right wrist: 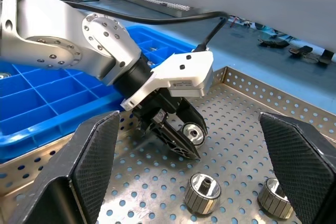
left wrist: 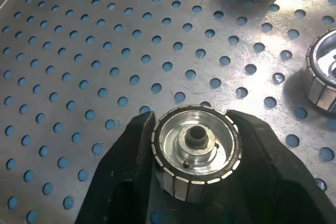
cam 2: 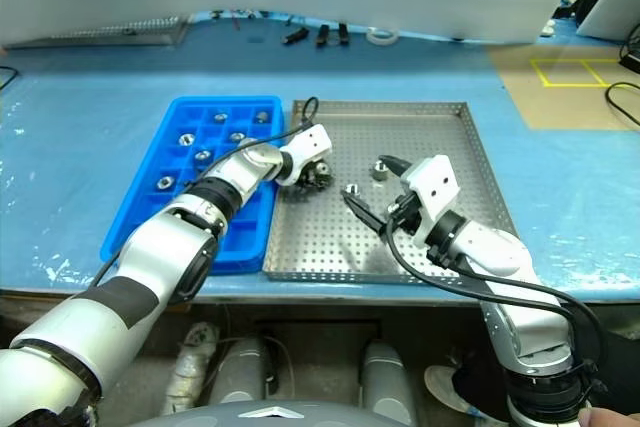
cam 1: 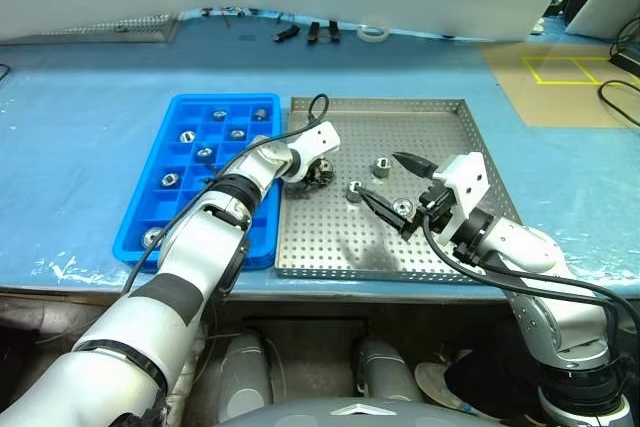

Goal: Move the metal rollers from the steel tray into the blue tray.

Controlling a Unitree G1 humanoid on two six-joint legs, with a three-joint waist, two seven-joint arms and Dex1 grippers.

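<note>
At frame centre, the left claw [left wrist: 195, 182] is clamped on a metal roller [left wrist: 196, 150] on the steel tray [cam 1: 440, 117]; the right claw [cam 1: 395, 185] gapes wide, empty, beside two rollers [right wrist: 202, 192].

Shiny silver roller [left wrist: 195, 153] with a dark centre between the black left tool's [left wrist: 197, 182] fingers; silver-grey holed tray [cam 1: 440, 122], bright blue gridded tray [cam 1: 160, 147] beside it.

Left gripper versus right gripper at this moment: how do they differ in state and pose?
The left gripper is shut on a metal roller, low on the steel tray; the right gripper stands open and holds nothing. The left gripper points down at the tray; the right gripper hangs above it, roughly level. Both are over the steel tray.
</note>
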